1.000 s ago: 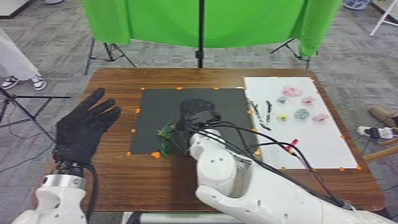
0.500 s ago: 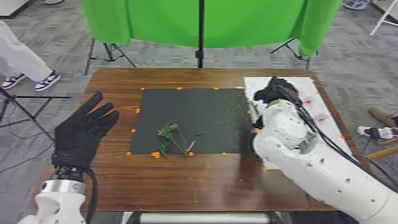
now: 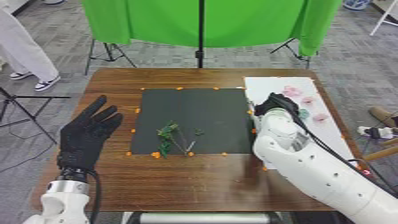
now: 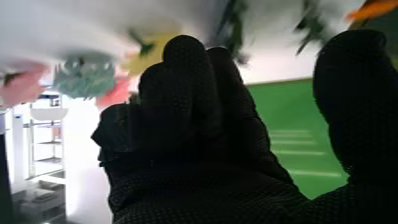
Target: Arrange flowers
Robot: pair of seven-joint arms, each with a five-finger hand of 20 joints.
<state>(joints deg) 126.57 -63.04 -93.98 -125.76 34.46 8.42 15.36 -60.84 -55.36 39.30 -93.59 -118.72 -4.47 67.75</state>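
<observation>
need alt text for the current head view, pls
Robot's right hand is over the left part of a white sheet with pink flowers on it. Green sprigs lie on the black mat beside the sheet, on a brown wooden table; the open left hand is at the table's left side.

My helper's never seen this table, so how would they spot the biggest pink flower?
On the brown table, find the white sheet on the robot's right. Near its far edge lies the pink flower, larger and farther from the robot than the other pink flowers.
</observation>
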